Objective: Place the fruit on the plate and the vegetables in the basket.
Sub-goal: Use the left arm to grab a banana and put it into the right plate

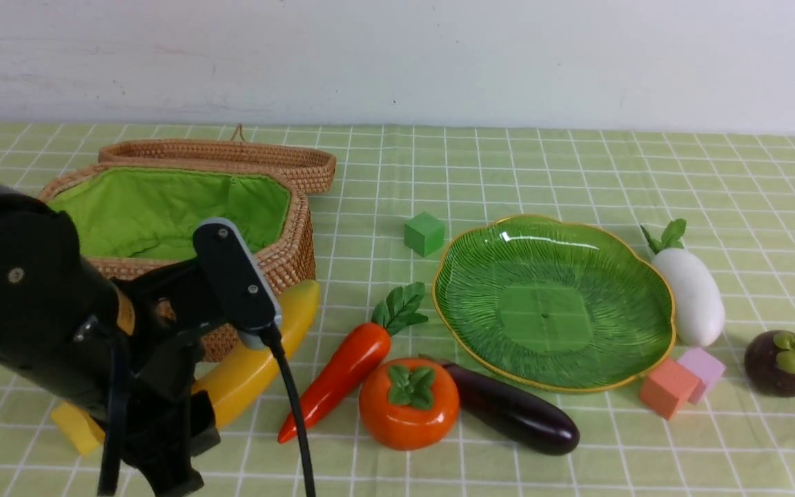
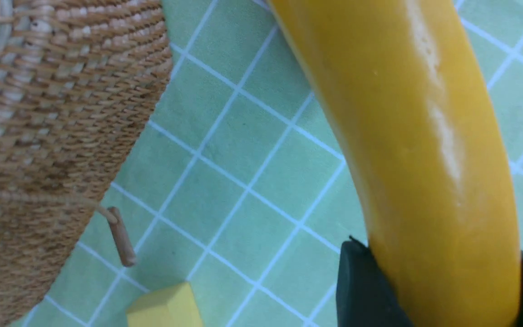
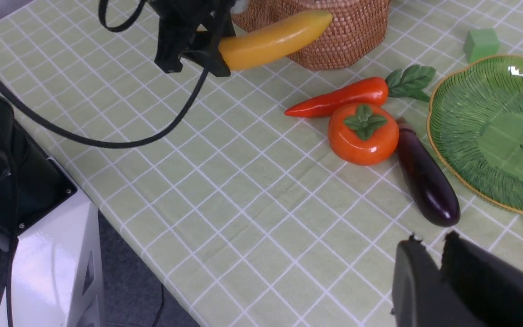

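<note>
Glossy yellow plastic banana (image 2: 407, 136) sits clamped in the left gripper (image 2: 452, 290); lift it clear before crossing toward the ribbed green glass dish (image 1: 549, 376). The right gripper (image 3: 429, 240) stands nearly closed.

Front view: high, facing forward-down; left wrist: close above cloth; both wrist views share basket.

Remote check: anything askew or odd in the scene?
Nothing looks spilled or damaged. The basket's lid is open, and the banana is gripped by the left end effector. Nothing stands out as odd.
</note>
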Tool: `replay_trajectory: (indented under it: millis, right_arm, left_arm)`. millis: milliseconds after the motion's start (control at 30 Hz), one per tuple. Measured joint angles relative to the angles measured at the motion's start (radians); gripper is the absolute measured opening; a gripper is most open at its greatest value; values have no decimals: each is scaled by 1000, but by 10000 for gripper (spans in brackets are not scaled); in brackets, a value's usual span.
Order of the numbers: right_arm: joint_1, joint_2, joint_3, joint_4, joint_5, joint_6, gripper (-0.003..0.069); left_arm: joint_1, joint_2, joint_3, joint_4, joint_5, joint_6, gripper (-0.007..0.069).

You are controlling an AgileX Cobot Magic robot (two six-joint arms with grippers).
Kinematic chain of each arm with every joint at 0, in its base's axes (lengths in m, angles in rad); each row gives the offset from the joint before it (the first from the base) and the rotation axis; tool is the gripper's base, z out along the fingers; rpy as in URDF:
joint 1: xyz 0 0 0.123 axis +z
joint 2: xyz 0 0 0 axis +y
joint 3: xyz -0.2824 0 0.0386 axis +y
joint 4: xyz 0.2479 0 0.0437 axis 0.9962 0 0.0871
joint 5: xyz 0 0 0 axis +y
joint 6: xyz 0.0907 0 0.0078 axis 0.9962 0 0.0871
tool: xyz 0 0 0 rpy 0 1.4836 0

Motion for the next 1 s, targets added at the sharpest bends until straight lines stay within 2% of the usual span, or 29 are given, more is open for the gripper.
replay_trajectory:
  millis: [233, 433, 633, 800, 867, 1000]
  right_arm:
    - [0, 0, 0, 0, 0, 0, 99]
    - [0, 0, 0, -12, -44, 1, 99]
    - [0, 0, 0, -132, -171, 50, 102]
    - [0, 0, 0, -306, -238, 202, 106]
    - [0, 0, 0, -348, -241, 249, 106]
    - [0, 1, 0, -441, -241, 332, 107]
  left_arm:
    - [0, -86, 2, -118, 23, 26, 314]
    - [0, -95, 3, -191, -38, 91, 314]
    - [0, -77, -26, -374, -152, 205, 314]
    - [-6, 35, -153, -596, -178, 369, 314]
    - [-22, 79, -195, -632, -187, 398, 314]
    - [-120, 227, -337, -656, -236, 436, 314]
